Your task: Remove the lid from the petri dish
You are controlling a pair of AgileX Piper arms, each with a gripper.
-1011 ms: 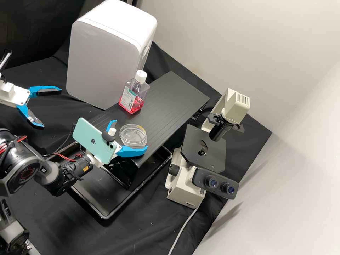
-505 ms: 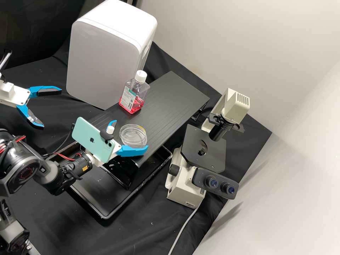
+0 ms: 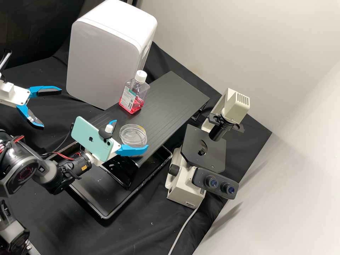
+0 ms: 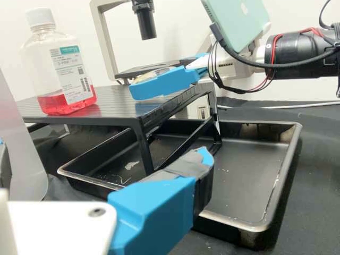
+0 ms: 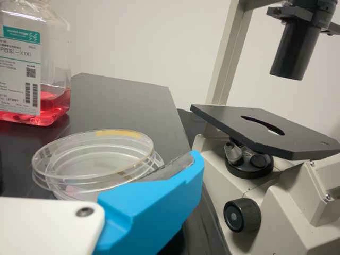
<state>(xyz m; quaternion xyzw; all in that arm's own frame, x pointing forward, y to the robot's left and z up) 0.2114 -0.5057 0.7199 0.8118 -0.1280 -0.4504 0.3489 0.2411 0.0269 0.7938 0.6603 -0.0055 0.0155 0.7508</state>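
The clear petri dish (image 3: 133, 135) with its lid on sits at the near end of the black raised platform (image 3: 166, 102). In the right wrist view the lid (image 5: 93, 155) looks slightly askew on the dish. My right gripper (image 3: 130, 135) is open around the dish, one blue finger (image 3: 112, 124) on the far side and the other (image 3: 132, 150) along its near edge, the latter showing close up as a blue finger (image 5: 154, 204). My left gripper (image 3: 49, 107) hangs open over the black cloth at the far left, well apart from the dish.
A bottle of pink liquid (image 3: 134, 92) stands farther back on the platform, in front of a white box (image 3: 106, 49). A black tray (image 4: 265, 175) lies under the platform. A microscope (image 3: 209, 148) stands to the right of it.
My right gripper has hardly moved while staying around the dish. The left arm has not moved.
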